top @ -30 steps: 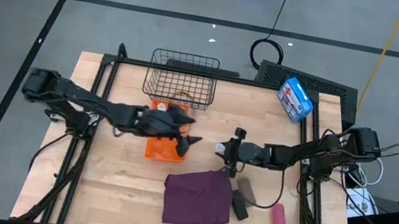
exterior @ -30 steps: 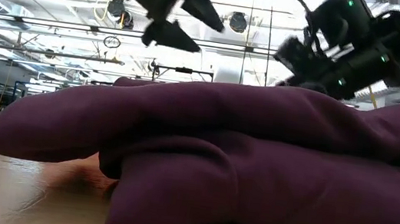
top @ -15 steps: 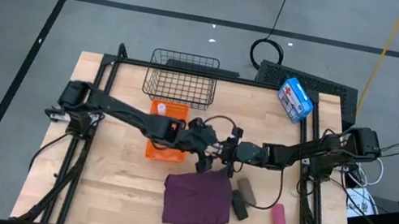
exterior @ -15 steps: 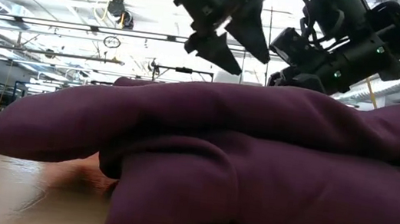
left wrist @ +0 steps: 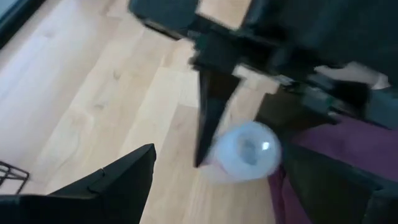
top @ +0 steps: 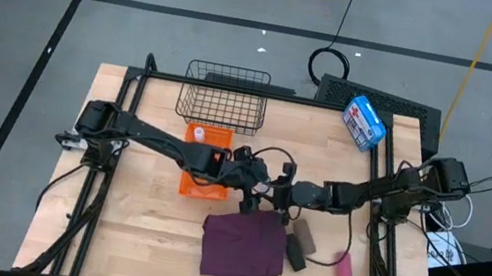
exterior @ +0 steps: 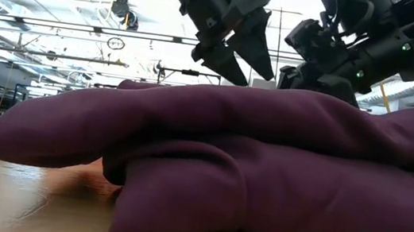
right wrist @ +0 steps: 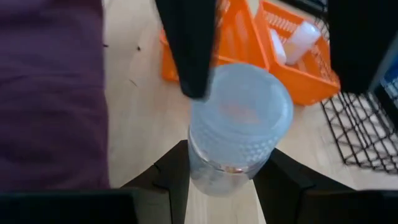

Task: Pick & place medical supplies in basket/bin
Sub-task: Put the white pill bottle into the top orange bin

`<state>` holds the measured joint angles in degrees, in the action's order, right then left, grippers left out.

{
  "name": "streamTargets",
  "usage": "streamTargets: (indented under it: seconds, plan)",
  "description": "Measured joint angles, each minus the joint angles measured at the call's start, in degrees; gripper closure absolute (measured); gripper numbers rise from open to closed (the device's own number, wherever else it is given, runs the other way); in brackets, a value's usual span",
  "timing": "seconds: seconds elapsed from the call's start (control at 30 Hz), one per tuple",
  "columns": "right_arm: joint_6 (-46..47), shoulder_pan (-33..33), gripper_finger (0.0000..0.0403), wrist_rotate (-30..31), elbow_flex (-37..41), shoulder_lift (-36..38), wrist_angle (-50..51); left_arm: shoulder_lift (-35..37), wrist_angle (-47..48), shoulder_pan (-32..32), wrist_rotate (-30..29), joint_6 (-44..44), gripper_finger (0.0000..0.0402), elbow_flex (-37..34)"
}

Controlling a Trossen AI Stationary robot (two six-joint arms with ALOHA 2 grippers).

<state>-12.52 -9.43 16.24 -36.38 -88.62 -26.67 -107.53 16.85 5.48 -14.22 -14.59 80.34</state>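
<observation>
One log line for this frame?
right tool: shut on white vial | left tool: open around it | orange bin: second vial inside

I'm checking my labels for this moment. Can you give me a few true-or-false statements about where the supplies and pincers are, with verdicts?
1. The right pincer grips a white vial. True.
2. The purple cloth lies in the wire basket. False: it lies on the table, outside the basket.
3. The pink roll lies on the table. True.
4. The orange tray is empty. False: another vial lies in it.
5. The left pincer is shut. False: it is open, with a finger on either side of the held vial.
</observation>
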Motion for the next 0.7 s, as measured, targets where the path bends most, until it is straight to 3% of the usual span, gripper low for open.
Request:
streamTargets:
  seconds: [0.13, 0.47, 0.57, 0.7]
  plan:
    - [-0.9, -0.8, 0.027, 0.1, 0.0, 0.0, -2.9, 0.0, -0.2, -0.3, 2.6, 0.8, 0.0048, 0.0]
    - [-1.7, -1.2, 0.027, 0.2, 0.0, 0.0, -4.9, -0.2, -0.5, -0.5, 2.4, 2.1, 0.0052, 0.0]
    - [-1.5, -1.2, 0.027, 0.2, 0.0, 0.0, -4.7, -0.2, -0.7, -0.1, 2.2, 2.2, 0.0076, 0.0]
    - [-0.7, -1.2, 0.027, 0.2, 0.0, 0.0, -4.5, -0.2, -0.9, 0.0, 2.5, 2.2, 0.014, 0.0]
